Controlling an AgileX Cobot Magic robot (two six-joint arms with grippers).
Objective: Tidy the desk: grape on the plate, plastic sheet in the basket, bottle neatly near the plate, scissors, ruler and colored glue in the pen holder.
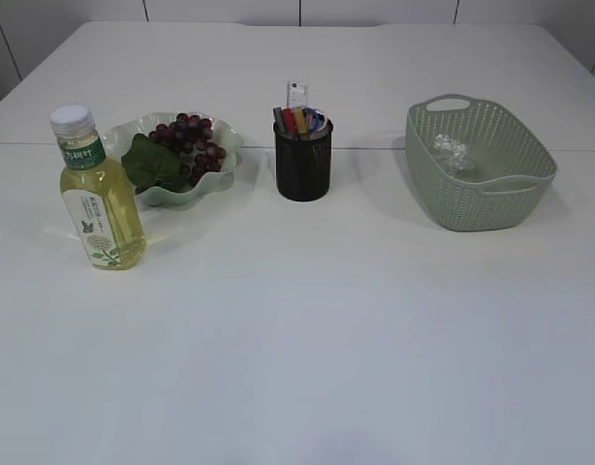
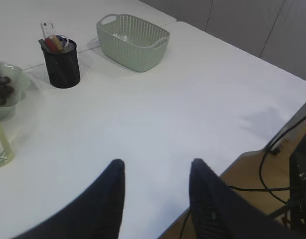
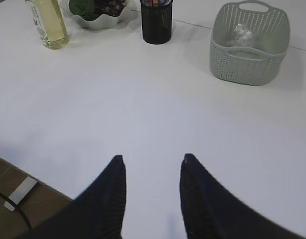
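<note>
Dark grapes (image 1: 193,145) with a green leaf lie on the wavy pale-green plate (image 1: 228,137). A yellow-liquid bottle (image 1: 97,194) stands upright just left of the plate. The black mesh pen holder (image 1: 302,165) holds the ruler (image 1: 297,94), scissors and colored glue. The crumpled clear plastic sheet (image 1: 452,153) lies in the green basket (image 1: 486,203). Neither gripper shows in the exterior view. My left gripper (image 2: 155,167) is open and empty above the table's near edge. My right gripper (image 3: 152,162) is open and empty over bare table, far from all objects.
The white table's near edge (image 2: 228,164) shows in the left wrist view, with cables (image 2: 272,149) and floor beyond it. The right wrist view shows the table edge and floor at lower left (image 3: 13,184). A seam crosses the tabletop behind the objects.
</note>
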